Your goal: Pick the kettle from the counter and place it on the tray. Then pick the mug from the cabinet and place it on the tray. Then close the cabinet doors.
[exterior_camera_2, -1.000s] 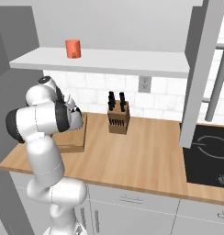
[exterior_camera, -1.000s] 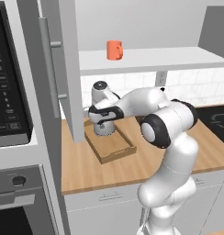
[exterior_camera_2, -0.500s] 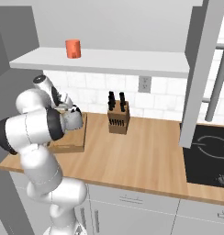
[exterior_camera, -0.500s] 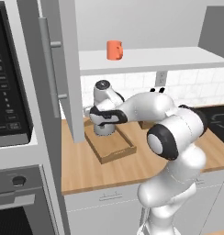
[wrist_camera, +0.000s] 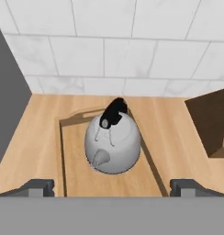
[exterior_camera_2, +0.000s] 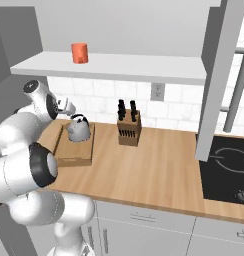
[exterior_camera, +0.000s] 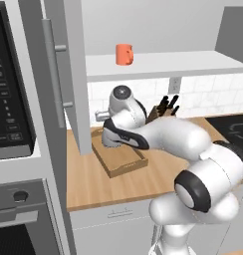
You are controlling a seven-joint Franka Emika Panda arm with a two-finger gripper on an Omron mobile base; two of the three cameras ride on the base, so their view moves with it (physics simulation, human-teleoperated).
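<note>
Hovering with jaws spread wide and empty above the kettle (wrist_camera: 113, 144) that sits on the tray (exterior_camera_2: 63, 148), the gripper (wrist_camera: 112, 186) seems done with step one, so next it must rise toward the mug (exterior_camera_2: 79, 52) on the cabinet (exterior_camera_2: 159, 68) shelf.

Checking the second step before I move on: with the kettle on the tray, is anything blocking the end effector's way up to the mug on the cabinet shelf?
Nothing visible does. The mug stands alone on the open cabinet shelf, both cabinet doors swung wide. The open end effector hangs over the kettle on the tray; the knife block stands aside.
</note>
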